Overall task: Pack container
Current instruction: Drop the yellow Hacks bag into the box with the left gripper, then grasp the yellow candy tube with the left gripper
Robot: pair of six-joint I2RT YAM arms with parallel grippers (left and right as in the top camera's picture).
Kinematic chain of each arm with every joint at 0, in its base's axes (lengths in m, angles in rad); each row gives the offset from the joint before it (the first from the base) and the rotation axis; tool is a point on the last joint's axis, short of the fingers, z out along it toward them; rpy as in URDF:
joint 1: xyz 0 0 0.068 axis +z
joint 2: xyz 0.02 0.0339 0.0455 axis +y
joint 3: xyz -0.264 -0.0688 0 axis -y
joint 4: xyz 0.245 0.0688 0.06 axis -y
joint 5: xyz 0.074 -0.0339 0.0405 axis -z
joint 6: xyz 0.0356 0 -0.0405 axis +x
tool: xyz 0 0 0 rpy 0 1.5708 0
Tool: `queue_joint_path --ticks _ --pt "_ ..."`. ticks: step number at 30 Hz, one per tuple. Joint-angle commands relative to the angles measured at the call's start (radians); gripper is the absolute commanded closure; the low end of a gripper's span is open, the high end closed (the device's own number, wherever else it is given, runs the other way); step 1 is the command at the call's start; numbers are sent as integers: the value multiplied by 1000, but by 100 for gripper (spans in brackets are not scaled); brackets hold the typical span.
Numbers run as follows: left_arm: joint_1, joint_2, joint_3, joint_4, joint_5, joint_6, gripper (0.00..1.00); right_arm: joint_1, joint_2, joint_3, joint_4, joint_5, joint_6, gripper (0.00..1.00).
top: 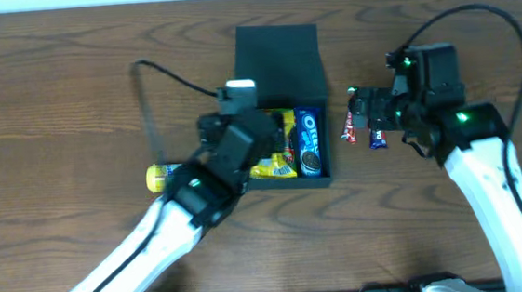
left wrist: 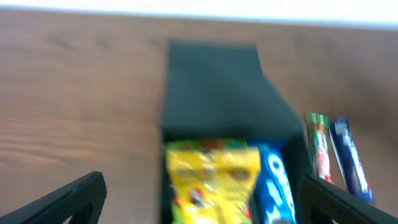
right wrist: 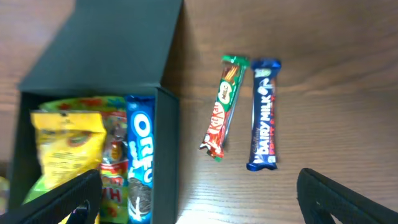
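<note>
With the container (top: 278, 61) mid-worktop, lid open toward 12 o'clock, and my left gripper (left wrist: 202, 186), apparently over it in a blurry view, and right gripper (right wrist: 199, 176) both spread empty, I worry the right one snags the red bar (right wrist: 222, 106) and the Dairy Milk bar (right wrist: 263, 115) together at the container's 3 o'clock, since they lie so close.

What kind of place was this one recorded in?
Likely a lab or office robot workstation: a wood-grain table, a white left arm and right arm, and a snack-filled container.
</note>
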Motion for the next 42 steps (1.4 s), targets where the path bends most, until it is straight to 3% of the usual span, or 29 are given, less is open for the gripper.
queue_joint_path --ticks 1,4,9,13,16,17,24,28,37,39,42 --pt "49 -94 20 -95 -156 89 10 -5 69 1 18 -61 -41 1" --pt "128 -142 20 -279 -158 56 9 -4 96 1 33 -90 -43 1" --pt "286 -139 -12 -593 -32 -352 2 -5 97 2 43 -94 -43 1" --pt "344 -139 -131 -588 76 -701 5 -4 97 2 43 -115 -43 1" --pt "351 -139 -253 -492 142 -935 5 -5 97 2 28 -118 -43 1" --pt "351 -139 -278 -463 155 -961 5 -5 97 2 24 -118 -44 1" --pt "354 -105 -403 -220 161 -1001 5 -4 97 2 11 -118 -43 1" --pt "356 5 -411 -108 186 -1001 5 -5 97 1 -15 -117 -47 1" --pt "461 125 -410 -13 307 -995 4 -4 97 1 -42 -117 -53 1" --pt "498 125 -410 -12 319 -988 0 -4 97 1 -43 -117 -53 1" --pt "526 125 -410 -3 359 -925 27 -4 97 1 -43 -117 -52 1"
